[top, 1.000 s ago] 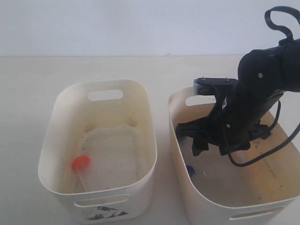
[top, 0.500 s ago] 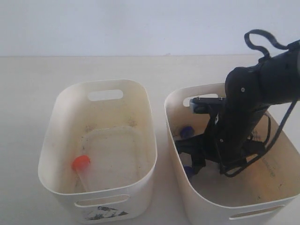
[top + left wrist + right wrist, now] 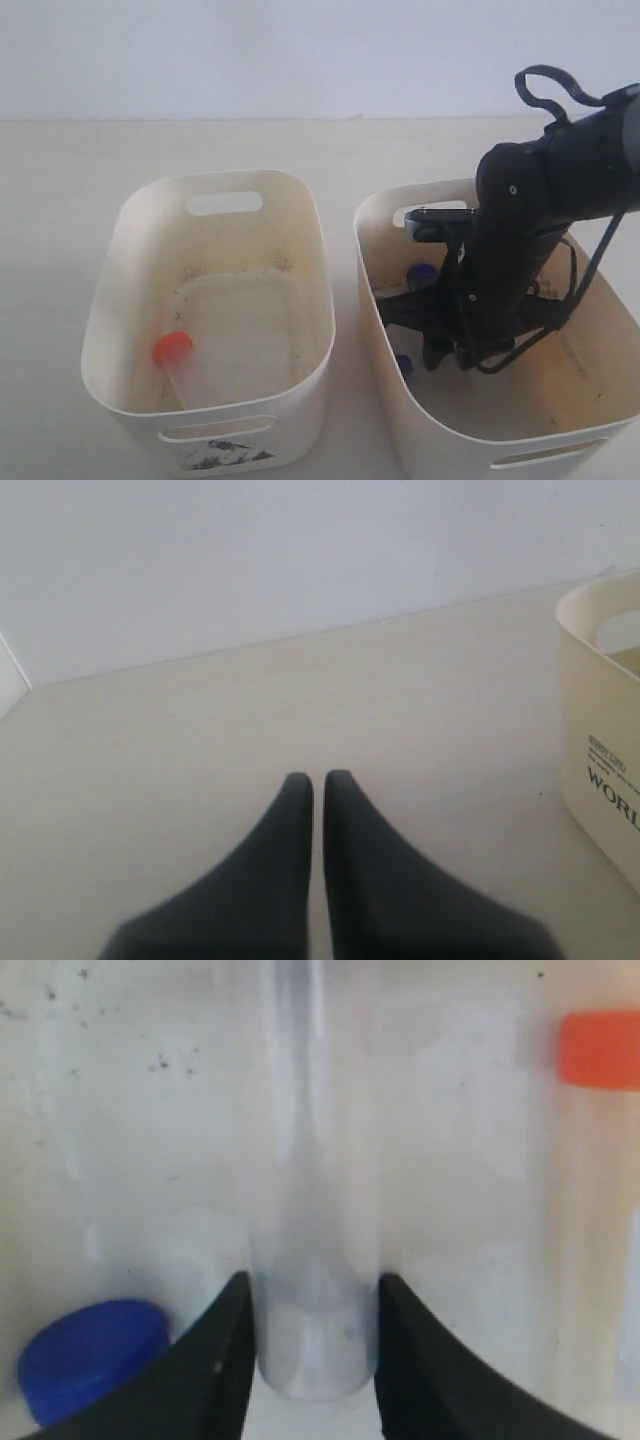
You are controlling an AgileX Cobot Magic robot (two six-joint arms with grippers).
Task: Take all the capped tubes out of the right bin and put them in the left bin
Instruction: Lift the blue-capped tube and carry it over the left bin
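The right bin (image 3: 400,425) holds my right gripper (image 3: 442,352), reached down to its floor. In the right wrist view the gripper (image 3: 312,1295) is shut on a clear capped tube (image 3: 315,1260), both fingers touching its sides; that tube's cap is out of frame. Beside it lie a blue cap (image 3: 92,1355) and an orange-capped tube (image 3: 600,1050). Two blue caps (image 3: 422,271) (image 3: 404,364) show past the arm. The left bin (image 3: 130,230), with a dark front label, holds an orange-capped tube (image 3: 172,347). My left gripper (image 3: 318,777) is shut and empty over bare table.
The two bins stand side by side with a narrow gap between them. The right arm (image 3: 540,200) and its cable (image 3: 545,85) lean over the right bin. A cream tub wall with dark print (image 3: 600,730) sits beside the left gripper.
The right arm has dropped deeper into the right bin and shifted a little left. A blue cap has come into view behind it. The left bin's tube is unmoved.
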